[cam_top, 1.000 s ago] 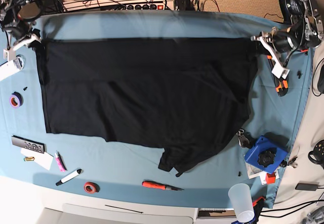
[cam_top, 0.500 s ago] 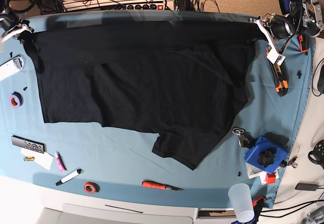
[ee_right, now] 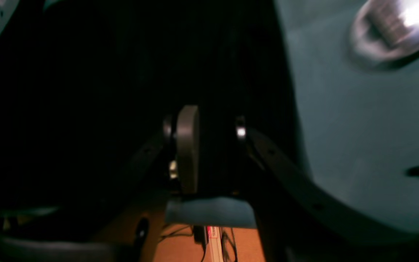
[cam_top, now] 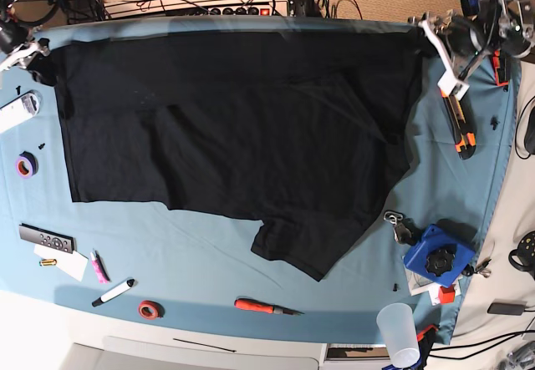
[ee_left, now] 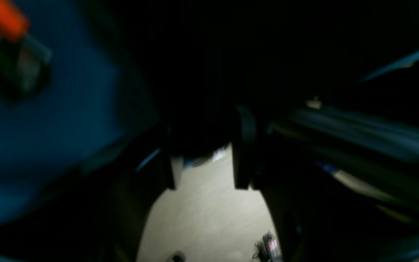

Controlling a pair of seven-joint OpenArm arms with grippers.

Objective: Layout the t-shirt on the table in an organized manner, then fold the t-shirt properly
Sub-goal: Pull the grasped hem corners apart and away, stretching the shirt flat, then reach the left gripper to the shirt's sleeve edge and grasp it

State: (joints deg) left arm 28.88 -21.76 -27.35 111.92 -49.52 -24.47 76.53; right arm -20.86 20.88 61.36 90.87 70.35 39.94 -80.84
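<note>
The black t-shirt point(cam_top: 242, 128) lies spread wide across the light blue table point(cam_top: 209, 257), its top edge along the far side and one sleeve hanging toward the front at centre. My left gripper point(cam_top: 428, 29) sits at the shirt's far right corner. In the left wrist view its jaws point(ee_left: 206, 145) stand apart, with floor showing between them and dark fabric point(ee_left: 231, 54) just beyond. My right gripper point(cam_top: 33, 51) is at the far left corner. Its jaws point(ee_right: 213, 145) are apart too, with black cloth point(ee_right: 104, 91) still lying between them.
An orange-black tool point(cam_top: 460, 124) lies right of the shirt. A blue object point(cam_top: 435, 255) and a plastic cup point(cam_top: 399, 332) sit front right. A red screwdriver point(cam_top: 263, 306), a marker point(cam_top: 113, 292), tape rolls point(cam_top: 26, 165) point(cam_top: 150, 309) and a remote point(cam_top: 46, 238) lie along the front and left.
Both arms pulled the shirt's top edge toward the far side of the table. Both grippers then went from shut to open at the corners, and the cloth has settled flat.
</note>
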